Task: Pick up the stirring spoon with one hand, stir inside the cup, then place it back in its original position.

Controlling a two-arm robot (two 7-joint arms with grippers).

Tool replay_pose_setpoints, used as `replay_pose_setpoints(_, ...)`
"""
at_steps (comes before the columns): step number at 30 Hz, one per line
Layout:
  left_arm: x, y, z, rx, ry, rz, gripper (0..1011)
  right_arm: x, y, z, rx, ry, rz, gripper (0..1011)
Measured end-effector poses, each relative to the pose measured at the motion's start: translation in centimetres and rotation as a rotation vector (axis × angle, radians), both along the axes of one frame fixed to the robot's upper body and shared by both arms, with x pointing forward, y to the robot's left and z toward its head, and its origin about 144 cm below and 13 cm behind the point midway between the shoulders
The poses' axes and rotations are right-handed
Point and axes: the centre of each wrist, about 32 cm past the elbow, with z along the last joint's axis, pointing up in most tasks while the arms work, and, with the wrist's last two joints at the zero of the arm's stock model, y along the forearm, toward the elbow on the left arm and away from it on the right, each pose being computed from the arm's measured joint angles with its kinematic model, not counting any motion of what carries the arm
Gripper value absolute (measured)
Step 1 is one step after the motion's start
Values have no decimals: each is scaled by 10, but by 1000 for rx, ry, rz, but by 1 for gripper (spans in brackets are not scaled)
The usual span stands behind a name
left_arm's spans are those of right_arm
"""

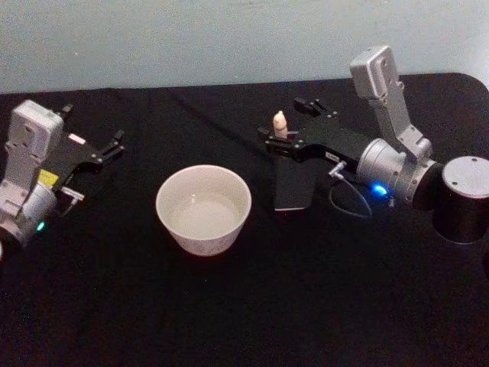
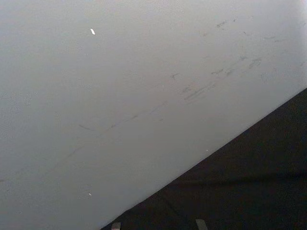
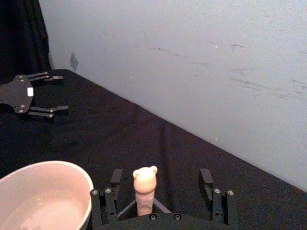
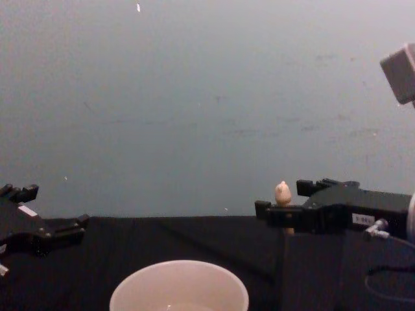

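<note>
Right tool (image 3: 160,178) is wide, straddling the stirring spoon (image 3: 144,184) ready to close; the holder (image 1: 293,187) below holds it upright. Left tool (image 1: 93,126) parked, wide.

**A plain test space, lab-like**

A table (image 1: 229,329) draped wholly in black cloth (image 4: 168,240) is set against a bare, pale painted wall (image 4: 194,97) marked with scuffs and scratches. Whether it is a lab or a workshop cannot be told.

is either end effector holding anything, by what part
Nothing held. The right end effector stands open around the handle of the stirring spoon, not touching; the left end effector is open.
</note>
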Motion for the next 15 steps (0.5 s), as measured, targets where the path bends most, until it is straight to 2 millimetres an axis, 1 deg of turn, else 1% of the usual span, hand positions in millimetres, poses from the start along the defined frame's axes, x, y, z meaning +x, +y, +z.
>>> replay_pose_setpoints(6,0,0,0,0,0,0,1001,2,3,-2,-3,0,1,1002)
replay_pose_setpoints(15,0,0,0,0,0,0,1002,2,3,-1,-4,-1,1,1002)
